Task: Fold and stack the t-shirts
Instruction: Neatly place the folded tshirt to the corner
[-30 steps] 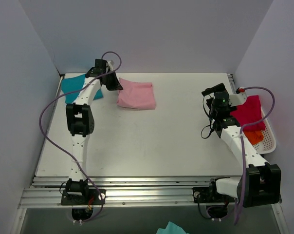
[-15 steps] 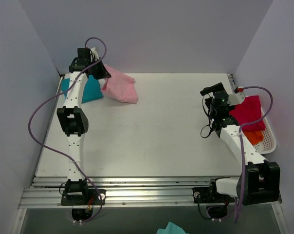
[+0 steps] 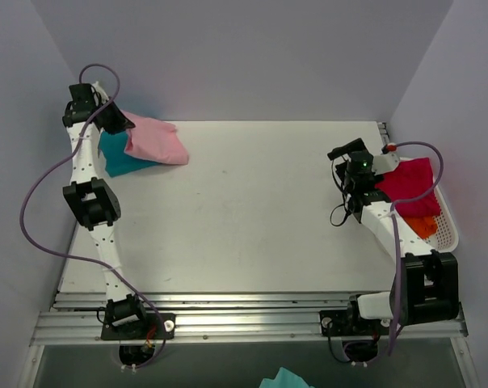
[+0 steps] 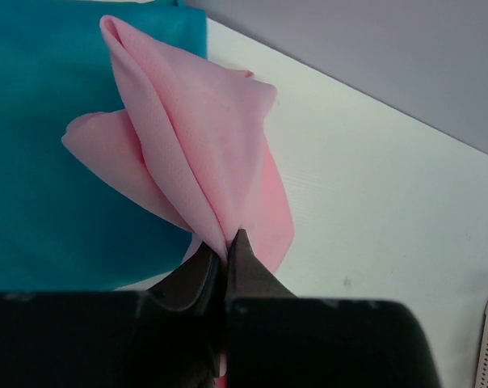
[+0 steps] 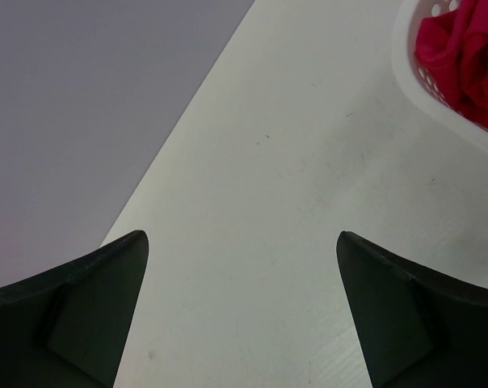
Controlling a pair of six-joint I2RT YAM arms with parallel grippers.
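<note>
My left gripper (image 3: 117,121) is shut on the folded light pink t-shirt (image 3: 157,141) and holds it lifted at the far left, partly over the teal-blue t-shirt (image 3: 116,155) lying flat on the table. In the left wrist view the pink t-shirt (image 4: 199,137) hangs from my closed fingers (image 4: 242,267) above the teal-blue t-shirt (image 4: 50,194). My right gripper (image 3: 347,152) is open and empty above bare table, beside the basket. The magenta-red t-shirt (image 3: 411,184) and the orange t-shirt (image 3: 422,226) lie in the basket; the magenta-red t-shirt also shows in the right wrist view (image 5: 466,56).
A white mesh basket (image 3: 448,234) sits at the right table edge, its rim in the right wrist view (image 5: 422,97). Grey walls close the back and both sides. A metal rail (image 3: 244,319) runs along the near edge. Purple cables loop from both arms.
My left gripper has carried the pink t-shirt leftward from the table's back middle to over the teal-blue t-shirt. The right gripper has shifted only slightly.
</note>
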